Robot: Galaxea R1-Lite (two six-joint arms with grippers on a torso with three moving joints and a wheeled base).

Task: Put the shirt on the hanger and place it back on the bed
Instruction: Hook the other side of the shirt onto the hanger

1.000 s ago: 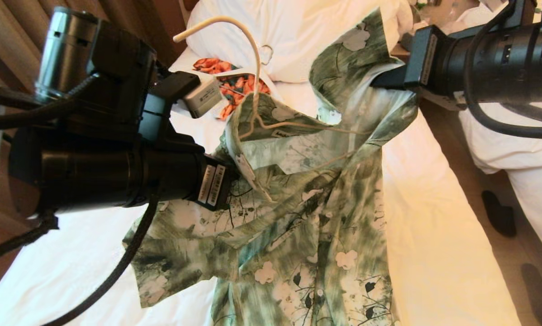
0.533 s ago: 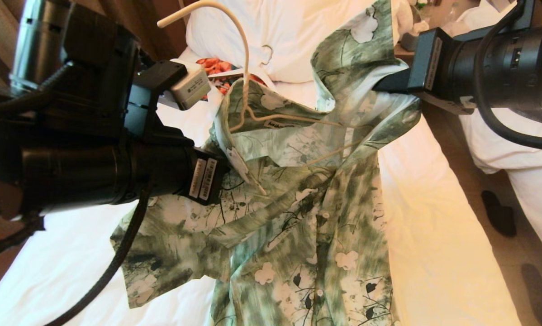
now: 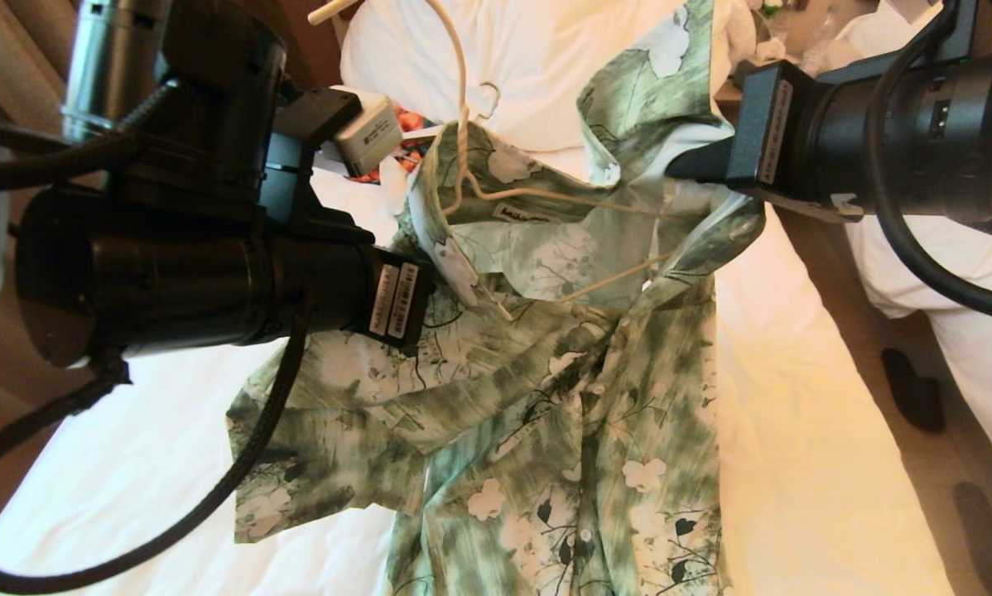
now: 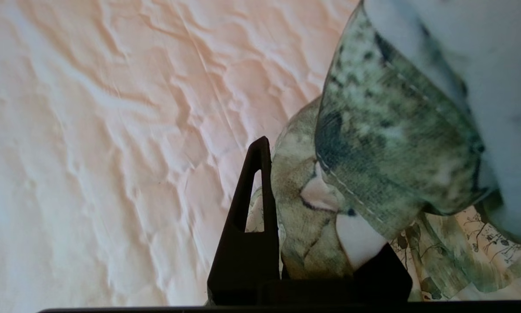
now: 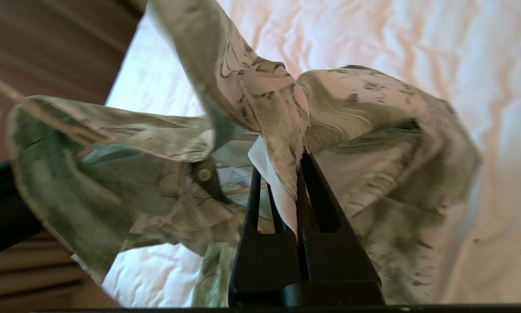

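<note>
The green-and-white flowered shirt [image 3: 579,414] hangs lifted by its shoulders, with its lower part trailing on the white sheet of the bed [image 3: 794,397]. The thin cream hanger [image 3: 546,195] sits inside the collar, its hook [image 3: 459,74] rising to the top of the head view. My left gripper [image 3: 430,290] is shut on the shirt's left shoulder; in the left wrist view the fabric [image 4: 312,226] fills the left gripper [image 4: 304,191]. My right gripper [image 3: 686,170] is shut on the right shoulder, and the right wrist view shows cloth [image 5: 278,130] pinched in the right gripper [image 5: 282,167].
A big white pillow [image 3: 537,58] lies at the head of the bed. An orange-and-black garment [image 3: 409,124] and a white hanger's metal hook [image 3: 488,99] lie beside it. Right of a floor strip with dark slippers [image 3: 914,389] stands another bed [image 3: 960,281].
The left gripper has lifted the shirt and hanger a little. The hook tip has risen to the top edge of the head view, and the right gripper has moved slightly inward.
</note>
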